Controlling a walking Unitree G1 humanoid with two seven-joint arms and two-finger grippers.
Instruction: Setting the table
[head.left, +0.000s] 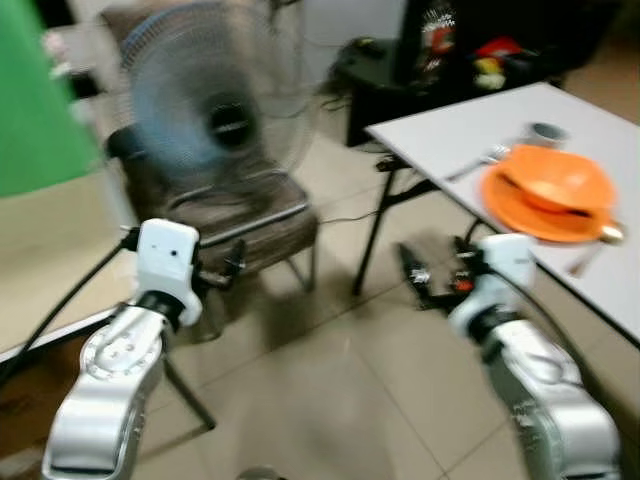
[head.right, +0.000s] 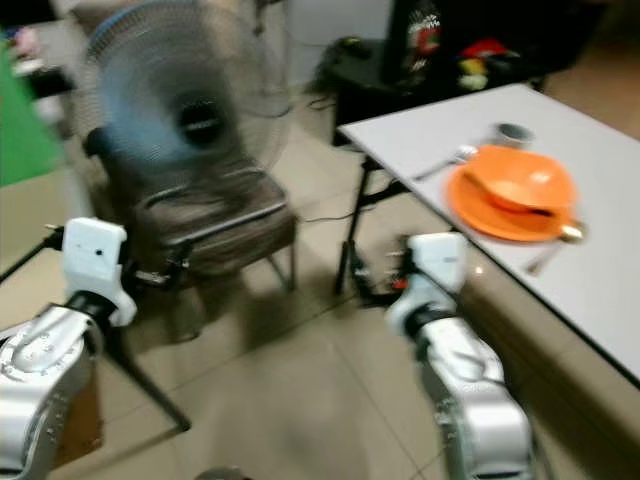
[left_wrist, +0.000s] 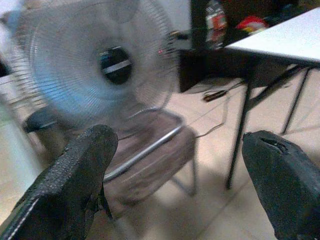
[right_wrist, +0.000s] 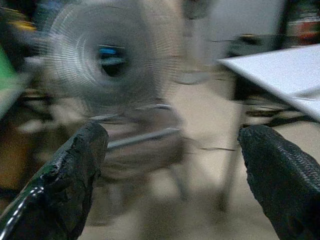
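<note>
Orange plate (head.left: 545, 195) sits on the white table (head.left: 455, 135), ahead-right of the right gripper (right_wrist: 175, 175). Both it and the left gripper (left_wrist: 180, 185) are spread wide, holding nothing, facing a fan (head.left: 205, 105).

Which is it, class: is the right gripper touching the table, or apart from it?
Apart. In the right wrist view the open gripper holds only air, with floor between its fingers and the table well beyond them.

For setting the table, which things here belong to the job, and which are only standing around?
Belong to the job:
white table
orange plate
orange bowl
spoon
small cup

Standing around:
fan
chair
dark cabinet
</note>
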